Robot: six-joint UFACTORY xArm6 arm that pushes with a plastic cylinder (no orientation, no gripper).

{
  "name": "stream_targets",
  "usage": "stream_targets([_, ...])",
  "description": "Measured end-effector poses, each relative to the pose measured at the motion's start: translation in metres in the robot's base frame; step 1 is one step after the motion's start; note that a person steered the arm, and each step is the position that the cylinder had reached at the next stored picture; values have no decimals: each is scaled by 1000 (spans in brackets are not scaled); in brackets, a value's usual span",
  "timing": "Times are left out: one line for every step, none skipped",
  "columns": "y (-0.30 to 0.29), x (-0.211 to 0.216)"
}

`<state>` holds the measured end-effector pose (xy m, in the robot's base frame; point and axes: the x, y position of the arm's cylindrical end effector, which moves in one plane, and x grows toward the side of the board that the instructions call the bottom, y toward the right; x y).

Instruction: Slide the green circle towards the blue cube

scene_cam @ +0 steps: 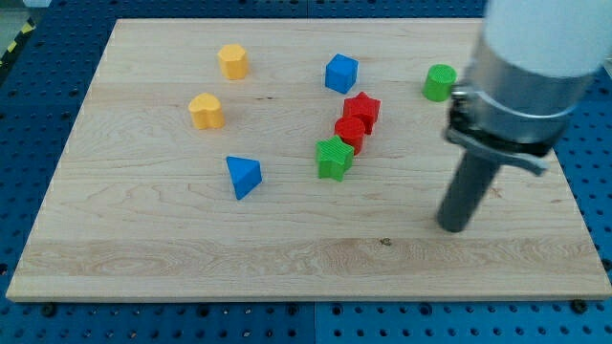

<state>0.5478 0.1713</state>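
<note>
The green circle (439,83) stands near the board's upper right. The blue cube (340,74) sits to its left, near the top middle. My tip (453,227) rests on the board at the lower right, well below the green circle and apart from every block. The arm's body hides part of the board's right side above the tip.
A red star (363,108) and a red block (350,131) lie below the blue cube, with a green star (334,159) touching below them. A blue triangle (243,177) lies left of centre. Two yellow blocks (232,61) (206,111) sit at upper left. The wooden board (143,239) ends at blue pegboard.
</note>
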Motion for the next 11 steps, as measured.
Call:
stream_targets([45, -26])
stream_targets([79, -73])
stream_targets([98, -124])
stream_targets([99, -181])
stream_targets([87, -216])
stream_targets([65, -239])
stream_targets([56, -231])
stream_targets([50, -217])
stream_targets([40, -206])
stream_targets([14, -206])
stream_targets([7, -206])
